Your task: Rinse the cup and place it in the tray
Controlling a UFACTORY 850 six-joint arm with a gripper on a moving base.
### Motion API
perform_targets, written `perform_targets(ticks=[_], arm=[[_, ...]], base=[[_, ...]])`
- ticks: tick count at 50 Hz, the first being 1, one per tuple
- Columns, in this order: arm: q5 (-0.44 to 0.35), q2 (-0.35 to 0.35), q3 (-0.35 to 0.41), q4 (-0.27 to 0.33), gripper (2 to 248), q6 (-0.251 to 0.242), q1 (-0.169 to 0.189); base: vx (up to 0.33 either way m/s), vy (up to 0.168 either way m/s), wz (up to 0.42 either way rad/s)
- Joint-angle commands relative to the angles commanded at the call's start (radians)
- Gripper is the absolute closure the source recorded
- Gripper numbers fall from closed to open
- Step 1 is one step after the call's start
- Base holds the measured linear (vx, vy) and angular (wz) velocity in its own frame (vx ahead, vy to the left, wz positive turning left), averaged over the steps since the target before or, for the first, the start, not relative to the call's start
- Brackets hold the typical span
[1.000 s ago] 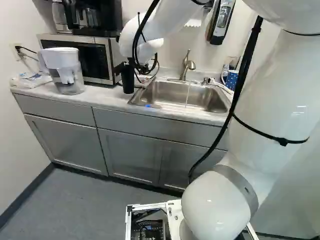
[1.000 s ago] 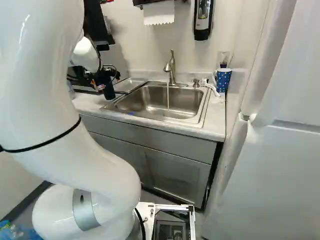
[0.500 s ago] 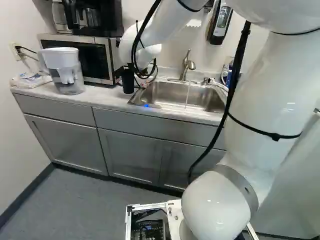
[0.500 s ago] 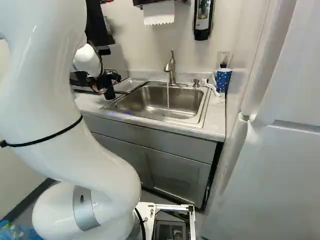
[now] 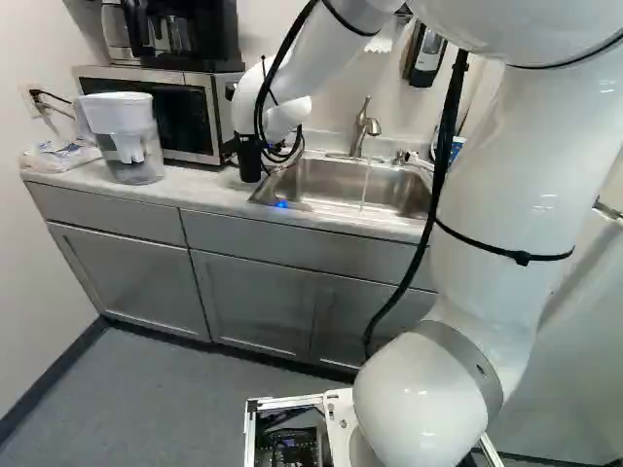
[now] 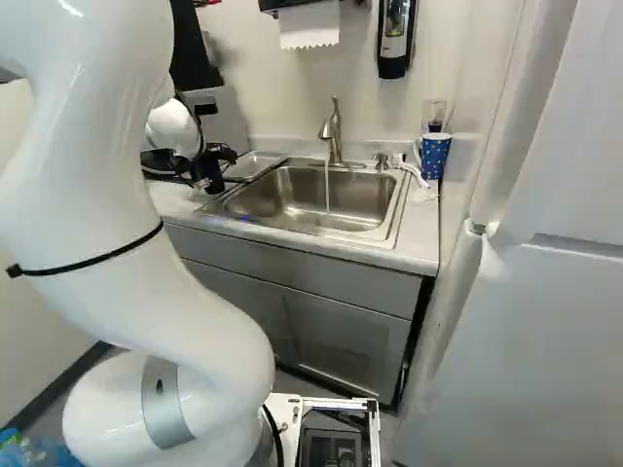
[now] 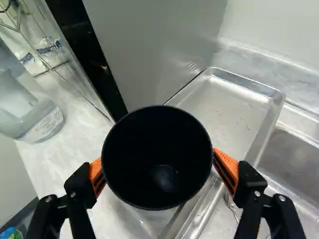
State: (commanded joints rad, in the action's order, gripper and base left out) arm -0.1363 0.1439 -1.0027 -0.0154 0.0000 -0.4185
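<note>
Toward ten o'clock from the robot's base, a clear plastic pitcher with a white top (image 5: 125, 136) stood on the pale marbled counter (image 5: 204, 192). At eleven, beside a steel-trimmed black microwave (image 5: 156, 109), the plain black round cup (image 7: 157, 157) was held upright. I saw the black two-fingered gripper (image 7: 161, 170) closed on it, orange pads (image 7: 227, 162) against opposite sides, which left the mouth uncovered, handy for taking water or for setting down. Whether its base touched anything, or it had been rinsed, I couldn't tell. Next to it, toward the sink, lay the shallow silver metal tray (image 7: 234, 114), probably put there to catch drips. At twelve, water ran from the brushed-metal faucet (image 6: 332, 129) into the stainless sink (image 6: 302, 199), presumably for rinsing. Around one, a blue dotted mug (image 6: 434, 156) stood by the wall, likely out of the way.
</note>
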Motion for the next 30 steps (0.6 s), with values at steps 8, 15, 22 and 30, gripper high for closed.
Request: perform_targets(ticks=[8, 15, 22, 30], arm=[[-0.034, 0.004, 0.014, 0.000, 3, 0.000, -0.003], [-0.065, 0.007, 0.027, 0.000, 3, 0.000, -0.006], [-0.095, 0.010, 0.040, 0.000, 3, 0.000, -0.008], [-0.132, 0.013, 0.055, 0.000, 3, 0.000, -0.011]], base=[[0.000, 0.000, 0.000], [0.000, 0.000, 0.000], [0.000, 0.000, 0.000], [0.000, 0.000, 0.000]])
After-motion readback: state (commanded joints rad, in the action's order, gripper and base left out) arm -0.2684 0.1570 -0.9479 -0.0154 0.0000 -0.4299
